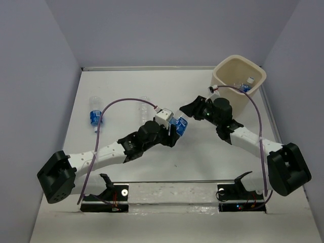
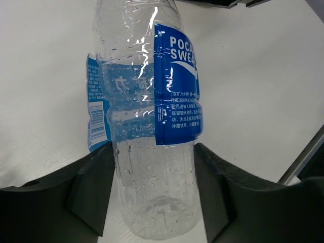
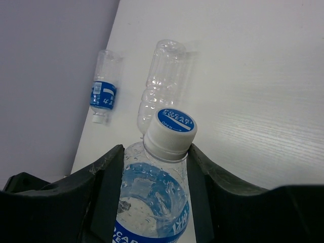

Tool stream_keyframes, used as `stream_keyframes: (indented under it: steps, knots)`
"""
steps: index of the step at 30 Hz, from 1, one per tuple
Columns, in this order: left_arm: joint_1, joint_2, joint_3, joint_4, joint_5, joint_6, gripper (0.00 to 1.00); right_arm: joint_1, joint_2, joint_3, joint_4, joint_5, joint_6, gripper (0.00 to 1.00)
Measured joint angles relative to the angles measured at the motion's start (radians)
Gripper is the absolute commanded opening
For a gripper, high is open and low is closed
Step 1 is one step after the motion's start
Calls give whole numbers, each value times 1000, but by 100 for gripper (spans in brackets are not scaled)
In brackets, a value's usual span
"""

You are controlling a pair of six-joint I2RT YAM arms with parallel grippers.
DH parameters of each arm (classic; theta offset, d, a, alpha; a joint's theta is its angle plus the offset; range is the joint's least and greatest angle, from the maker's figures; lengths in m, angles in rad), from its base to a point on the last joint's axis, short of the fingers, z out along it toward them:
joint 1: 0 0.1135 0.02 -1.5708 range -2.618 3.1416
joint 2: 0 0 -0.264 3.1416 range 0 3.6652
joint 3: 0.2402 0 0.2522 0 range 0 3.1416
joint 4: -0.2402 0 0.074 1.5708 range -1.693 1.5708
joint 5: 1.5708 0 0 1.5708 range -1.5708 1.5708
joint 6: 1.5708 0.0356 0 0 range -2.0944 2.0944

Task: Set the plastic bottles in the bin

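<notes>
Cream bin (image 1: 225, 83) at the table's (image 1: 152, 81) far right holds one bottle (image 1: 245, 87), visible only from above. Left gripper (image 2: 153, 147) pinches the raised bottle (image 2: 147, 126) by its lower body. Right gripper (image 3: 155, 148) flanks its neck; whether it squeezes, I cannot tell. The white cap (image 3: 169, 132) shows only to the right wrist.

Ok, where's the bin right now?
In the top view the bin sits at the far right corner of the table, just beyond the right gripper, with a bottle inside it.
</notes>
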Motion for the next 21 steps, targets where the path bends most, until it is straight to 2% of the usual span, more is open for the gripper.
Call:
stream_keyframes:
  steps: [4,7,13,21]
  knots:
    - [-1,-25,0,-9,-6,-7,86,0,-44,9,-14,16,-17,0]
    - [-1,-74,0,-33,-26,-13,90,0,-68,49,-27,32,-35,0]
    - [-1,-232,2,-62,-89,-24,95,-18,-72,212,-42,54,-72,0]
    - [0,-421,21,-84,-154,-34,99,-103,-87,377,-111,79,-127,0]
